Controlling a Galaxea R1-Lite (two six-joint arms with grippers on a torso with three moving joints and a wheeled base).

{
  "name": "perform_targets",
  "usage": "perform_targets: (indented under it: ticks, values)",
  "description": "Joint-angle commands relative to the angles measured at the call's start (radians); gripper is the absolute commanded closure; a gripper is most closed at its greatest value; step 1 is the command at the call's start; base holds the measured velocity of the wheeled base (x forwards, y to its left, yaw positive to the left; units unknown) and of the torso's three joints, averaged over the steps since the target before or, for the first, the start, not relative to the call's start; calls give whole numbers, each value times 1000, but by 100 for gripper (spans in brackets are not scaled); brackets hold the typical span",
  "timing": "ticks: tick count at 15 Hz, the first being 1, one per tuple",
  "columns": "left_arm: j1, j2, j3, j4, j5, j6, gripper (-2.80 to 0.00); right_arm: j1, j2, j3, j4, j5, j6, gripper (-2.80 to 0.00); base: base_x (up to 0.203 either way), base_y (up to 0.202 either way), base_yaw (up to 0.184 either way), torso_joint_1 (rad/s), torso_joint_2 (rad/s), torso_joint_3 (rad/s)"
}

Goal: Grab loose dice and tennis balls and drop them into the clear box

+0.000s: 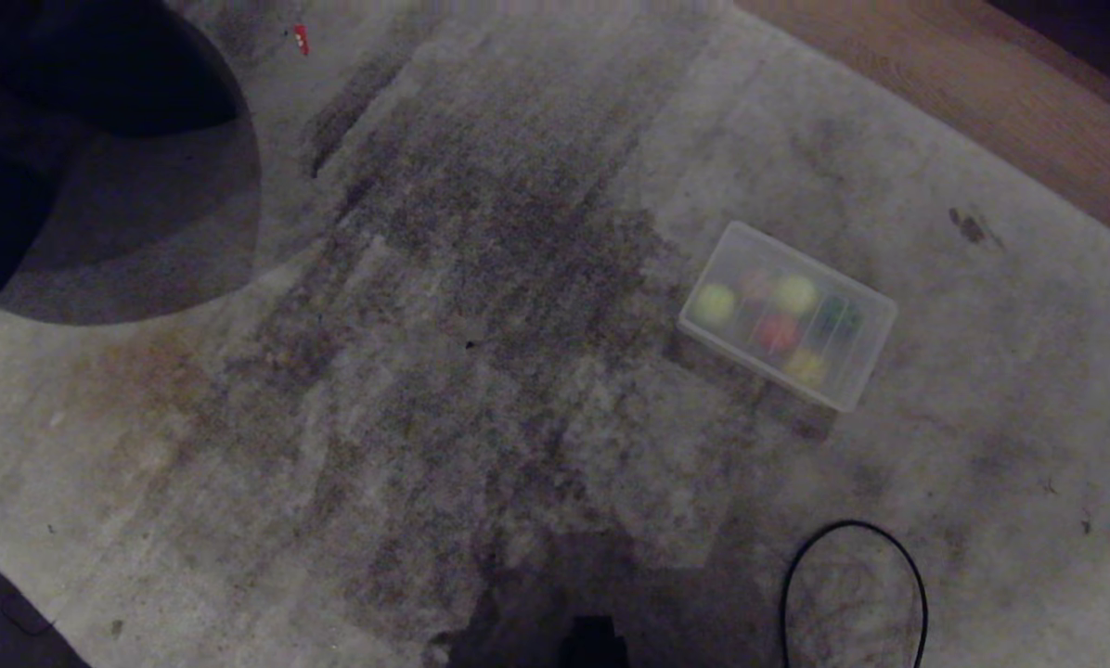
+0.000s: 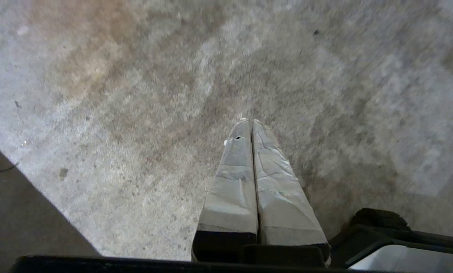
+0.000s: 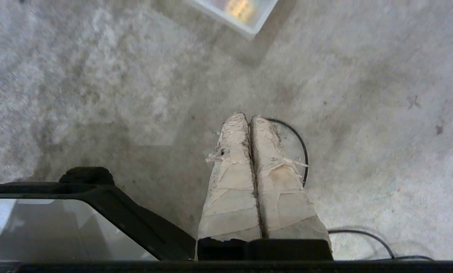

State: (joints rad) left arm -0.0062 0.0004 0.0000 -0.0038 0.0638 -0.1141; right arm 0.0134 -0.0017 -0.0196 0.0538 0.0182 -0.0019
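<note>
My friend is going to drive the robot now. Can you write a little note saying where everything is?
Left gripper: fingers shut, empty, hanging over bare carpet.
Right gripper: fingers shut, empty, over carpet near a black cable.
Box: on the carpet, ahead and to the robot's right. Inside it are two yellow-green balls and blurry red, dark green and yellow shapes that look like dice.
Done: no loose balls or dice show on the carpet in any view.
Left: probably nothing; look round once for strays. The small red thing far off on the left is too small to identify.
</note>
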Motion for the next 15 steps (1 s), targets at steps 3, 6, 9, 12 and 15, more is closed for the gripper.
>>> perform_targets:
  ticks: [3,6,9,12,15]
  values:
    - [0,1,2,-1,2,-6,0,0,3,0,0,0,-1,0,0,0,0,-1,3,208]
    - [0,1,2,-1,2,-7,0,0,3,0,0,0,-1,0,0,0,0,2,6,204]
    - [0,1,2,-2,2,-6,0,0,3,0,0,0,-1,0,0,0,0,3,-2,203]
    - [0,1,2,-1,2,-6,0,0,3,0,0,0,-1,0,0,0,0,2,2,197]
    - [0,1,2,-1,2,-6,0,0,3,0,0,0,0,0,0,0,0,2,1,205]
